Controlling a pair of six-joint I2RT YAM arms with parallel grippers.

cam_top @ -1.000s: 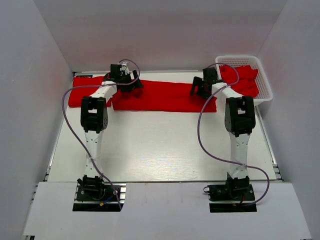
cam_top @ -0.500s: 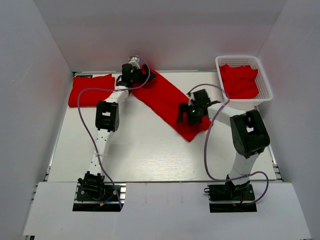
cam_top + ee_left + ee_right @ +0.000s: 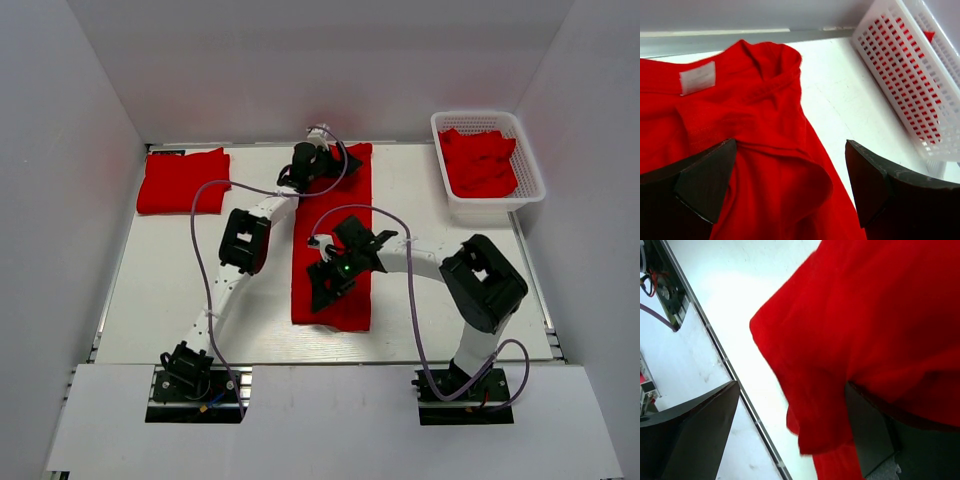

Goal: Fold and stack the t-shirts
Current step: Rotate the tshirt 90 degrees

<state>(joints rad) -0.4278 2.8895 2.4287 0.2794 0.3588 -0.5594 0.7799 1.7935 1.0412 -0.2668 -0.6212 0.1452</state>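
Observation:
One red t-shirt (image 3: 355,195), folded into a long strip, lies front to back in the middle of the table. My left gripper (image 3: 325,160) is over its far end, jaws wide open; the left wrist view has the collar, a white label (image 3: 697,77) and a raised fold of cloth (image 3: 755,110) between the fingers. My right gripper (image 3: 325,285) is over the strip's near end, also open; red cloth (image 3: 875,315) lies under one finger (image 3: 870,440) there. A folded t-shirt (image 3: 183,180) lies at the back left.
A white mesh basket (image 3: 530,190) at the back right holds more crumpled red t-shirts (image 3: 480,160); it also shows in the left wrist view (image 3: 905,65). The table's near rail (image 3: 725,360) shows in the right wrist view. White walls enclose three sides.
The strip has swung from lying across the back of the table to pointing front to back. My left gripper moved right along the back; my right gripper swept toward the near middle.

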